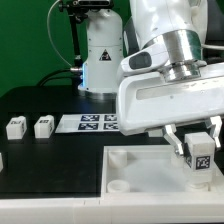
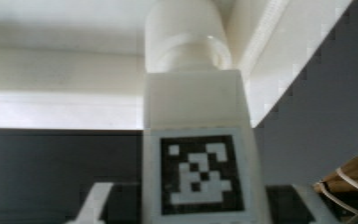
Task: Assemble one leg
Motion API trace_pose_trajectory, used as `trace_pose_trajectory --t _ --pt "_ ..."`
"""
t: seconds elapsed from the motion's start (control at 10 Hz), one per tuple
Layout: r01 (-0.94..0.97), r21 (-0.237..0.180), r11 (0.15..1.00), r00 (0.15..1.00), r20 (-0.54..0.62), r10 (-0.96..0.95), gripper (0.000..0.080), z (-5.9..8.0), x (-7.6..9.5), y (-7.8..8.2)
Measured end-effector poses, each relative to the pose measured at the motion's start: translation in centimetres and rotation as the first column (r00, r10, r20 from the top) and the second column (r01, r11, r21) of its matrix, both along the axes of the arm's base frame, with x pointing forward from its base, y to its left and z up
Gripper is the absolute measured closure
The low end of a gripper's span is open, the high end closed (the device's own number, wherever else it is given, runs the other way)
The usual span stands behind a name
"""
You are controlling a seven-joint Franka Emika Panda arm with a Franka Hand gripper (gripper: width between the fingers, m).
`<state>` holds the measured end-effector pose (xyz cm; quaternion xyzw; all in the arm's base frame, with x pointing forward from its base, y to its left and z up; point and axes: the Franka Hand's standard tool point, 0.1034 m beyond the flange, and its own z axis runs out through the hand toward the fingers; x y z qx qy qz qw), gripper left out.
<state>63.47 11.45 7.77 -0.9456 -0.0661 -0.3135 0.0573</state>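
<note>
Leg (image 1: 198, 156) is at 4 o'clock in the exterior view, upright with its tag face toward the camera. It is clamped between the silver fingers (image 1: 172, 137) of the gripper (image 1: 195, 145). The jaws are closed on its sides.

Arm (image 1: 165, 55) fills the 1-to-3 o'clock part of the exterior view. Big white links come down from 12 to a metal wrist flange and a wide white hand housing, slightly tilted, fingers pointing down. The arm base (image 1: 100, 50) stands back at 11 o'clock.

Black table (image 1: 50, 160) spans the frame. The tray-like part (image 1: 135, 158), a large white square with a raised rim, lies at 5-to-6 o'clock. The held leg hangs over the tray's 3 o'clock side, inside the rim. Can't tell whether its lower end touches the tray floor. A round socket (image 1: 118, 185) sits in the tray's corner at 7 o'clock, well apart from the leg.

Marker board (image 1: 90, 123) lies flat near centre, just beyond the tray's far rim. Two loose legs (image 1: 15, 127) (image 1: 43, 126) sit side by side at 9 o'clock, near the board but not touching it. There is open black table between them and the tray's rim.

Wrist view shows the leg (image 2: 197, 120) close up, running lengthwise through the frame. Its tag (image 2: 202, 178) is blurred and its rounded tip (image 2: 190, 40) is at the far end, with white surface beyond. That tip shows only in the wrist view. The loose legs, marker board and arm pose show only in the exterior view.
</note>
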Motion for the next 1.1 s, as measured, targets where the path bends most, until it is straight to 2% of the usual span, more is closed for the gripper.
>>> trace_pose_trajectory --t 0.2,0.3,0.4,0.5,1.0,1.1 --pt "-0.004 -0.002 1.000 1.000 -0.020 0.004 0.0506 -0.11 -0.02 0.00" --pt "-0.004 -0.002 1.000 1.000 -0.021 0.004 0.0342 -0.15 -0.04 0.00" --pt "-0.005 -0.002 1.000 1.000 -0.022 0.005 0.0219 -0.16 -0.05 0.00" --pt "-0.005 -0.003 1.000 1.000 -0.022 0.005 0.0171 -0.17 -0.05 0.00" --pt "-0.007 -0.004 1.000 1.000 -0.027 0.007 0.0150 -0.13 -0.05 -0.01" --pt "-0.009 -0.006 1.000 0.998 -0.063 0.008 0.0150 0.69 0.16 -0.11"
